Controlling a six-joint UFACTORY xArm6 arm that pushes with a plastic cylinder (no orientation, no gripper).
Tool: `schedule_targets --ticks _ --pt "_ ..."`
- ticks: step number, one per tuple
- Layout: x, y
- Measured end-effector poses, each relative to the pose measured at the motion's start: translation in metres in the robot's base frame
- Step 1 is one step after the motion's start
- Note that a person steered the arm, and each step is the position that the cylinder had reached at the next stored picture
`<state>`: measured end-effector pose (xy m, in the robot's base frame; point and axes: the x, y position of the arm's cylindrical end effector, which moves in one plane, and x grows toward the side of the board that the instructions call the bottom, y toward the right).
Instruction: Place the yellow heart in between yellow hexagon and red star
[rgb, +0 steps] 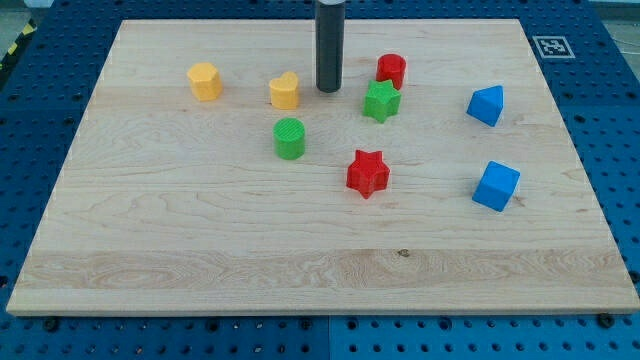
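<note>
The yellow heart (285, 91) lies on the wooden board at the upper middle. The yellow hexagon (205, 81) lies to its left, apart from it. The red star (368, 173) lies lower and to the right, near the board's middle. My tip (329, 90) stands just right of the yellow heart, a small gap between them, and left of the green star (381, 101).
A green cylinder (290, 138) stands below the yellow heart. A red cylinder (391, 70) sits above the green star, touching it or nearly so. Two blue blocks (486, 105) (496, 186) lie at the right. The board (200, 260) rests on a blue pegboard.
</note>
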<state>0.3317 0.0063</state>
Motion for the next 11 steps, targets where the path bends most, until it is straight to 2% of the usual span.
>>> schedule_targets --ticks 6,8,9,11 --pt "0.001 -0.046" --pt "0.019 -0.051" --pt "0.032 -0.064" --pt "0.025 -0.101"
